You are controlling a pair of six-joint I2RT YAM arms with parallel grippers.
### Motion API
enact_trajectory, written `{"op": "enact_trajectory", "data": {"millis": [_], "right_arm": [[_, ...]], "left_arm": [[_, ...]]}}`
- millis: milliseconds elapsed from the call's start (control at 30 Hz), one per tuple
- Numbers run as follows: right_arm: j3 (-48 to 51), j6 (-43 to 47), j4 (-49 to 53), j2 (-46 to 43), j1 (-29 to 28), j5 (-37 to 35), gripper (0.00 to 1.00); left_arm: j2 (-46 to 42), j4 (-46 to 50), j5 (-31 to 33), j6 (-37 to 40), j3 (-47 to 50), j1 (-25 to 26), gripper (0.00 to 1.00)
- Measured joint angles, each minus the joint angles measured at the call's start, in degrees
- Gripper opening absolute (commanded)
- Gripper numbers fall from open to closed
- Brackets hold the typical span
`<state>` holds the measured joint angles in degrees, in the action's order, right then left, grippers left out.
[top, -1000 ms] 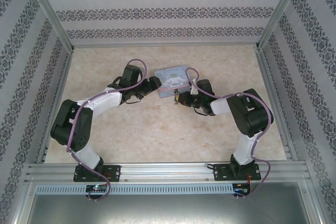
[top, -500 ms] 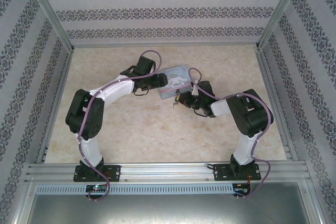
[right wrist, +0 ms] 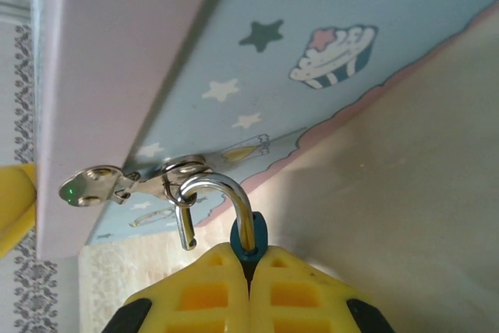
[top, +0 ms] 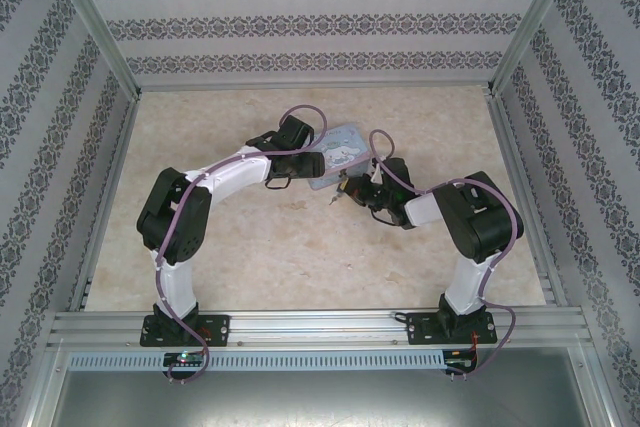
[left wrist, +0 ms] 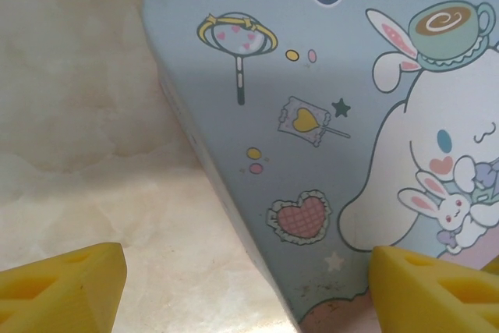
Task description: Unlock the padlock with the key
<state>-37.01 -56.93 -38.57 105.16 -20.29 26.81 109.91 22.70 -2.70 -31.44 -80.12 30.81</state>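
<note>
The left arm (top: 230,172) has swung in from the left over the past second. It now hangs over the tin (top: 345,152), left jaws spread wide astride a corner of the lid, with no contact I can make out. The tin has turned a little on the bench (top: 250,247). To its right, the right jaws have barely moved and pinch the padlock (right wrist: 249,241) at the tin's near edge. Its shackle (right wrist: 226,193) hooks through the hasp (right wrist: 101,186) ring with the short leg free, so it looks sprung. The left arm is probably coming to steady the tin for unhooking.
</note>
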Motion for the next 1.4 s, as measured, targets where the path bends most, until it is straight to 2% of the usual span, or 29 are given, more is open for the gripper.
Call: {"op": "enact_trajectory", "data": {"millis": [800,1400], "right_arm": [[-0.39,-7.67,-3.41,1.60,1.16,-0.39,0.00],[-6.95,-5.81,2.43,3.67,6.62,3.43,0.00]], "left_arm": [[0.22,-3.87,-1.33,0.11,1.42,0.33,0.72],[1.64,-6.60,-4.13,1.51,0.68,0.37,0.60]]}}
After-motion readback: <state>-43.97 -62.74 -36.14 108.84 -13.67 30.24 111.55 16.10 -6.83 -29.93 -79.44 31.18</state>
